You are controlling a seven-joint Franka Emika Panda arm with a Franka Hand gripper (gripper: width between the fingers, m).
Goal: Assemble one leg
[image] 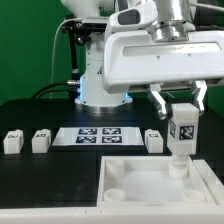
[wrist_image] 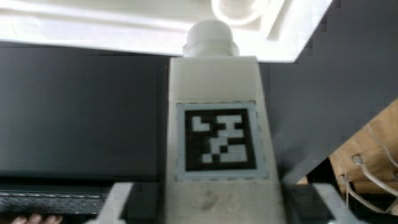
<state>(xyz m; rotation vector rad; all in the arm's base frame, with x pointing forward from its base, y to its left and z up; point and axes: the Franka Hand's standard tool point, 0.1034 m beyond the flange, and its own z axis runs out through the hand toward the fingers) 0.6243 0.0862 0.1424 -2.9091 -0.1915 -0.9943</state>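
Your small white plastic block-shaped leg (image: pixel 183 130), with its black-and-white square tag, hangs upright in the claw (image: pixel 181 108). The two fingers are closed on its upper part. Its narrow lower end is in the air, short of the far round socket, on the exterior view's right, of the large white square tray (image: pixel 120 172). Behind the tray, three spare white posts (image: pixel 41 140) flank the flat white marker board (image: pixel 95 135) on the black table (image: pixel 40 185).
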